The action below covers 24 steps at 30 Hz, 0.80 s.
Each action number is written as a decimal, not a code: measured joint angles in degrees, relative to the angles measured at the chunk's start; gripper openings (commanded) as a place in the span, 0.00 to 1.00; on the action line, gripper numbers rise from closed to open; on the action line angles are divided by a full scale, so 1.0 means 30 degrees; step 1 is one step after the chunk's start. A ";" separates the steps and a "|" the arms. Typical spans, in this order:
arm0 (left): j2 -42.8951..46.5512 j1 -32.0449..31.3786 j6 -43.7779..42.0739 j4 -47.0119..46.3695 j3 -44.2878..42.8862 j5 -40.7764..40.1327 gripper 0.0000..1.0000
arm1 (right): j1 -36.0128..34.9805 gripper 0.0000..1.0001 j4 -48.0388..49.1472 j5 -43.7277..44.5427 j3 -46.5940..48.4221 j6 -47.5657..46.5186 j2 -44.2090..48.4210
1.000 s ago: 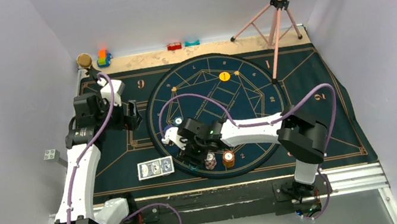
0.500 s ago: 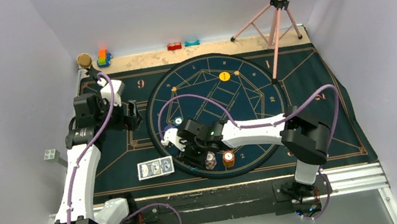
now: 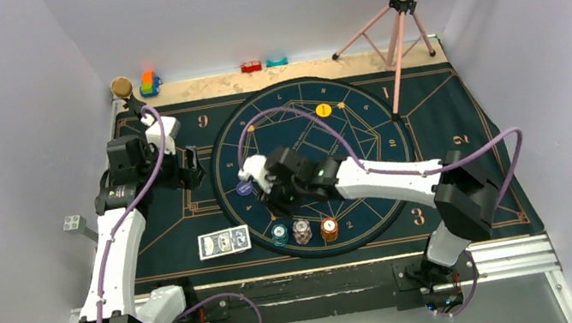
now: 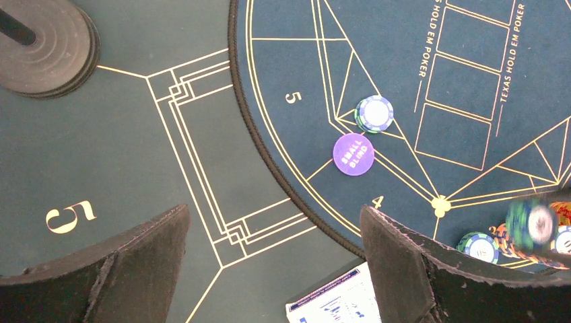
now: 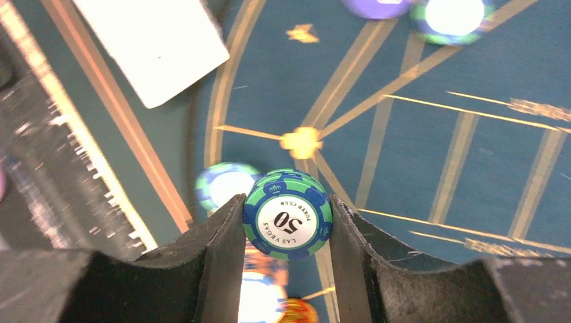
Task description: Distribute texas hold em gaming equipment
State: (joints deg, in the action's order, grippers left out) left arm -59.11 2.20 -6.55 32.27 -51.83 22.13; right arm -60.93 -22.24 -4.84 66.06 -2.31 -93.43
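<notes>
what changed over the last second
The right pincer, gripping a green chip, drew away from the chip stacks toward the far side, uncovering the teal stack. The left pincer, open, and the cards stayed put.

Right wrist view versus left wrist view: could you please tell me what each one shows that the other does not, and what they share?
Only the right wrist view clearly shows the right hand clamped on a green-and-blue round poker chip printed 50. Only the left wrist view shows the open, empty left hand and a black round stand base. Both show the purple round Small Blind disc, the blue-and-white chip beside it and the gold-lined dark blue felt mat.
</notes>
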 measured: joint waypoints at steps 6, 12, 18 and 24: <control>0.0000 0.0000 0.0000 0.0007 0.0000 0.0015 1.00 | 0.5574 0.00 0.0175 0.2280 0.1253 0.1974 -0.0022; 0.0000 0.0000 -0.0007 0.0007 0.0000 0.0160 1.00 | 1.0528 0.00 0.0474 0.4772 0.4313 0.4240 -0.2288; 0.0000 0.0000 -0.0022 0.0015 0.0000 0.0306 1.00 | 1.3078 0.00 -0.0036 0.5792 0.5683 0.5544 -0.5523; 0.0000 0.0000 -0.0022 0.0015 0.0000 0.0437 1.00 | 1.3865 0.01 -0.0321 0.6062 0.6215 0.6156 -0.7832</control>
State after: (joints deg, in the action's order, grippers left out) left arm -59.11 2.20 -6.61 32.32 -51.83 23.44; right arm -19.33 -23.20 13.34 84.71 16.16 -116.92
